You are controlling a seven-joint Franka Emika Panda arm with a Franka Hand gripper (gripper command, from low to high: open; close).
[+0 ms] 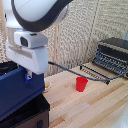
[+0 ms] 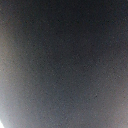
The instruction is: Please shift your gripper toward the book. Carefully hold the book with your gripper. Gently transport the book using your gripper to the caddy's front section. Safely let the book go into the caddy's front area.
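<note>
1. The white blocky gripper [image 1: 27, 75] hangs at the exterior view's left, its fingers at the top edge of the flat dark-blue book [image 1: 20, 95].
2. The black fabric caddy [image 1: 30, 116] sits below the book.
3. A small red plastic cup [image 1: 81, 84] stands on the pale wooden table [image 1: 95, 107].
4. A dark metal toaster oven [image 1: 112, 55] sits at the right, door open.

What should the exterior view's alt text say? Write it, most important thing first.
A white gripper holds a dark-blue book above a black caddy at the exterior view's left. A red cup stands on the wooden table, with a dark toaster oven behind.
</note>
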